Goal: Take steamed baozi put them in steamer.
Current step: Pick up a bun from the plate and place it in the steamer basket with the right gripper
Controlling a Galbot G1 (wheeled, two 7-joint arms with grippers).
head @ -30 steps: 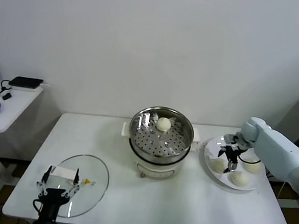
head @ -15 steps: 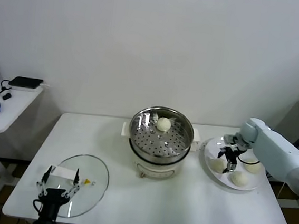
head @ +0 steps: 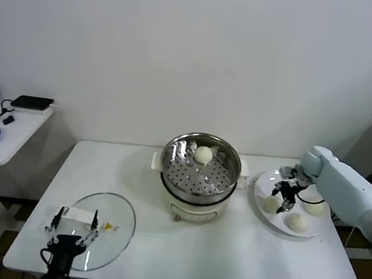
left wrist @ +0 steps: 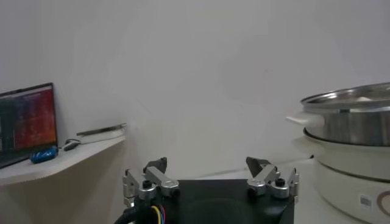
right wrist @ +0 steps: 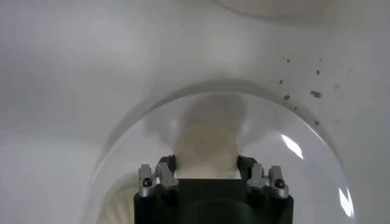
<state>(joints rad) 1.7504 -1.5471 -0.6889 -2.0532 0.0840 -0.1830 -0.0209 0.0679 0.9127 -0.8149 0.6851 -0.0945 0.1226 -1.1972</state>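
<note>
The steel steamer (head: pixel 192 178) stands on its white pot at mid-table and holds one baozi (head: pixel 203 154) at its far side. Three more baozi lie on the white plate (head: pixel 316 226) to the right. My right gripper (head: pixel 283 195) is down at the plate, its fingers closed against the sides of the nearest baozi (head: pixel 271 204), which rests on the plate. In the right wrist view that baozi (right wrist: pixel 205 137) fills the gap between my gripper's (right wrist: pixel 206 165) fingers. My left gripper (head: pixel 70 237) is parked open and empty at the front left, over the edge of the glass lid.
The flat glass lid (head: pixel 111 228) lies at the front left of the white table. The steamer's side also shows in the left wrist view (left wrist: pixel 356 122). A side table with a mouse and a black device stands at the far left.
My right gripper has closed at the plate, staying around the same baozi. The left arm has not moved.
</note>
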